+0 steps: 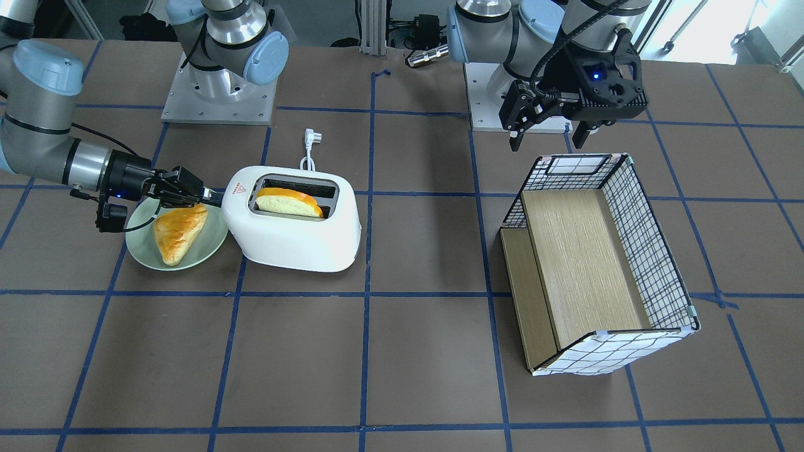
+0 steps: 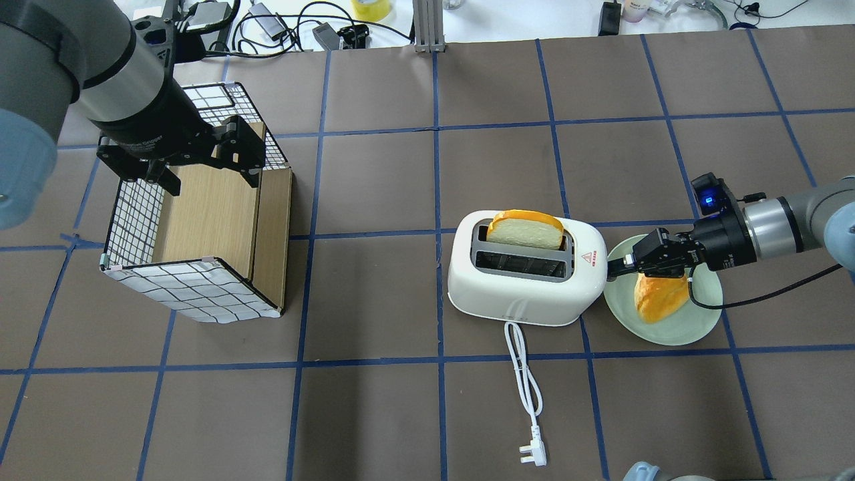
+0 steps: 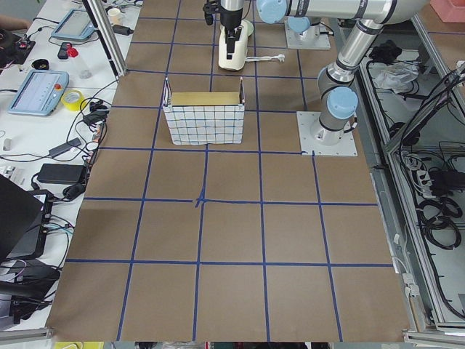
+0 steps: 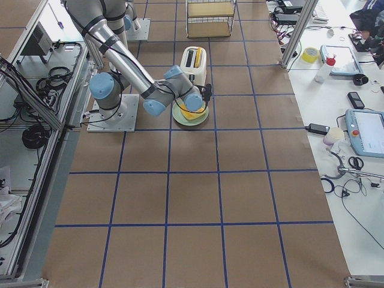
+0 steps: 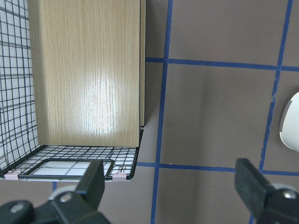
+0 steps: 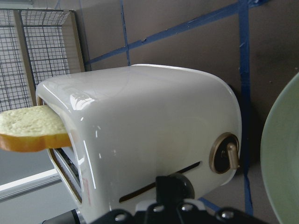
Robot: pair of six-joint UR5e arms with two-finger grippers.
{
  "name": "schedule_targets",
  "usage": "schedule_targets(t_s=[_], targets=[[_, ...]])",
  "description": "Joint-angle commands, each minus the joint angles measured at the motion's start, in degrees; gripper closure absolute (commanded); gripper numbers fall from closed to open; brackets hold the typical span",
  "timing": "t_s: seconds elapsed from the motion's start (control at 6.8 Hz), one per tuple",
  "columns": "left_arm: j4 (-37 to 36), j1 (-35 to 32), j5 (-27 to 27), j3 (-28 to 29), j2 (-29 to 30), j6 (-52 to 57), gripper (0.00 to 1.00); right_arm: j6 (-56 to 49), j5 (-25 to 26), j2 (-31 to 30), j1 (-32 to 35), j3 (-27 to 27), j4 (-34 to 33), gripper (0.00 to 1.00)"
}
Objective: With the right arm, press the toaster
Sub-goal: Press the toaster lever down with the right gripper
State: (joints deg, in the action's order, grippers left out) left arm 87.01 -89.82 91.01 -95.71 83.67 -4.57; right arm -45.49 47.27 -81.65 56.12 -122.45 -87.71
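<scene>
Front-facing view: a glossy white toaster (image 1: 295, 229) stands on the brown table (image 1: 427, 351), left of centre. One bread slice (image 1: 289, 202) is upright in the slot farther from the robot. The right arm (image 1: 38, 132) stretches in low from the view's left. The right gripper (image 1: 210, 196) has its jaws pressed together, tip against the toaster's end. It hangs over a pale green plate (image 1: 141, 251) that holds another piece of bread (image 1: 179, 232). The left gripper (image 1: 548, 135) hangs above the robot-side edge of a checkered box (image 1: 653, 263), jaws spread.

Overhead view: the plate sits just beside the toaster's end. A white cord (image 2: 524, 381) trails from the toaster towards the robot and ends in a plug.

Left side view: the toaster is small and far away, beyond the box.

Right side view: the near arm bends over the plate, with the toaster just past it.

Left wrist view: two spread fingers (image 5: 93, 182) frame mostly bare table, with the box's wooden panel up and to the left, and a sliver of the toaster shows at the right edge.

Right wrist view: the toaster's end fills the frame. The closed jaws rest at its lever slot (image 6: 140, 191), near a round dial (image 6: 224, 154).
</scene>
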Motion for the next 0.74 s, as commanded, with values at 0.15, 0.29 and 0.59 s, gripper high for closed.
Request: schedule_targets(t_s=[0.15,0.29,0.59], targets=[[0.0,0.0,-0.04,0.0,0.0,0.0,0.0,10.14,2.83,0.0,3.01,0.11,-3.43,1.0],[0.0,0.0,-0.04,0.0,0.0,0.0,0.0,10.85,2.92,0.0,3.11,0.02,-4.13,1.0],[0.0,0.0,-0.04,0.0,0.0,0.0,0.0,12.25,3.88,0.0,3.2,0.28,-4.14,1.0]])
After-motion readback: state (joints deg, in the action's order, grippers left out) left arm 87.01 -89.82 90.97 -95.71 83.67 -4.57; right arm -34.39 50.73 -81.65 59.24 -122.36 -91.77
